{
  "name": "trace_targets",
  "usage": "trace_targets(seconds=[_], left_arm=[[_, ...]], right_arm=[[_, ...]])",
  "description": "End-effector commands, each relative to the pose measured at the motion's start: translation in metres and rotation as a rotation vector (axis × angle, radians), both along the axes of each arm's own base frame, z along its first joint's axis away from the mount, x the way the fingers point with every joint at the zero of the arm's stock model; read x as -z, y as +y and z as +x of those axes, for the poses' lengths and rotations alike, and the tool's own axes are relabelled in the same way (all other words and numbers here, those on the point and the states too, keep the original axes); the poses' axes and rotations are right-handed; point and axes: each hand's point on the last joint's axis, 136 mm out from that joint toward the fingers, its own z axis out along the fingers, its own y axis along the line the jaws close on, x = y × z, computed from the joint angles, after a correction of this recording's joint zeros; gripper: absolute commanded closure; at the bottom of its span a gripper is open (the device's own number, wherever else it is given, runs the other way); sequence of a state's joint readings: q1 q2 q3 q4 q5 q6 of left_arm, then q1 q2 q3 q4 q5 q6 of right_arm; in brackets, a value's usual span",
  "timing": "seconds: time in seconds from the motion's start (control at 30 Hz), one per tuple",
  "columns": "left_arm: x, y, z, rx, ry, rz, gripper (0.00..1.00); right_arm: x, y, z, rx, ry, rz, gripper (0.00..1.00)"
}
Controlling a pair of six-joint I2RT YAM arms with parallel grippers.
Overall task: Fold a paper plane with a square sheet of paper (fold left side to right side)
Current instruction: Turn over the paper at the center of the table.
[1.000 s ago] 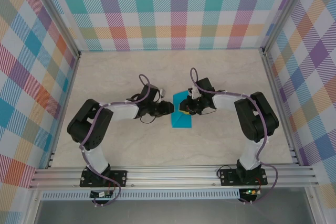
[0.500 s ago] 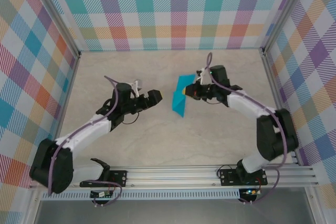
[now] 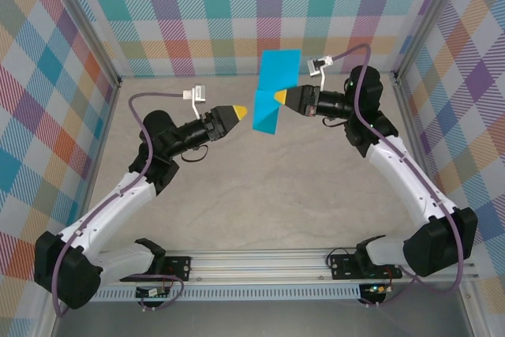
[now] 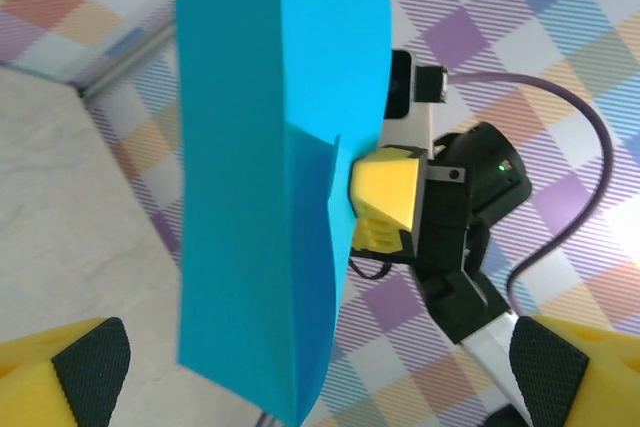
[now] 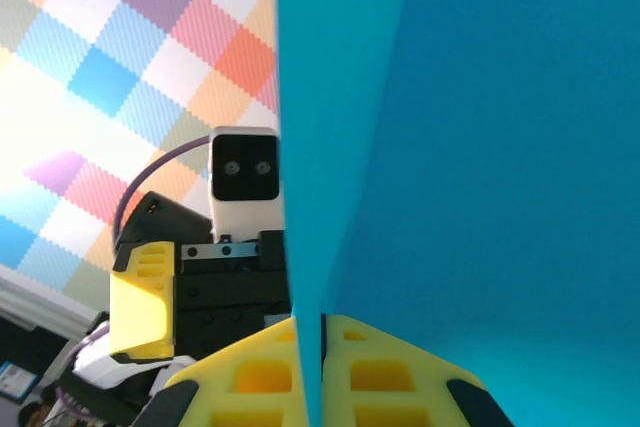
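Clamping the folded sheet of paper (image 3: 276, 73) aloft in the right gripper (image 3: 278, 98), long axis upright; pointing the left gripper (image 3: 238, 110), fingers (image 4: 90, 359) spread, at its left face, just apart

The right claw (image 3: 278, 98) pinches the teal paper (image 3: 278, 73) at upper centre of the frame, holding it clear of the desk (image 3: 268, 195) and in front of the plaid back wall (image 3: 181, 21). The paper is a creased upright shape, wide at the top and narrowing somewhat to a straight edge below. The left claw (image 3: 237, 110) points at it from the left, its yellow tip just beside the paper's lower edge; whether they touch is unclear
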State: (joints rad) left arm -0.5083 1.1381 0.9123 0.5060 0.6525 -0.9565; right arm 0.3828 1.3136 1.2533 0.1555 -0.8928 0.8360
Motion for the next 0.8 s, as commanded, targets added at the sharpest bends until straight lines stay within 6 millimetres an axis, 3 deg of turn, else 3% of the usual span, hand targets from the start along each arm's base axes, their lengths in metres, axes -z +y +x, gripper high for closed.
trace_targets(seconds=[0.0, 0.2, 0.5, 0.77], left_arm=[[-0.021, -0.013, -0.011, 0.074, -0.045, -0.048, 0.0], [-0.027, -0.028, -0.021, 0.126, -0.072, -0.06, 0.07], [-0.028, -0.033, -0.03, 0.142, -0.097, -0.048, 0.39], [-0.027, -0.033, -0.028, 0.128, -0.091, -0.047, 0.55]], right_arm=[[-0.031, 0.007, -0.018, -0.073, -0.067, 0.054, 0.98], [-0.039, 0.014, -0.026, -0.097, -0.065, 0.069, 0.97], [-0.034, 0.018, -0.029, -0.109, -0.011, 0.058, 0.96], [-0.024, 0.018, -0.03, -0.107, 0.015, 0.033, 0.96]])
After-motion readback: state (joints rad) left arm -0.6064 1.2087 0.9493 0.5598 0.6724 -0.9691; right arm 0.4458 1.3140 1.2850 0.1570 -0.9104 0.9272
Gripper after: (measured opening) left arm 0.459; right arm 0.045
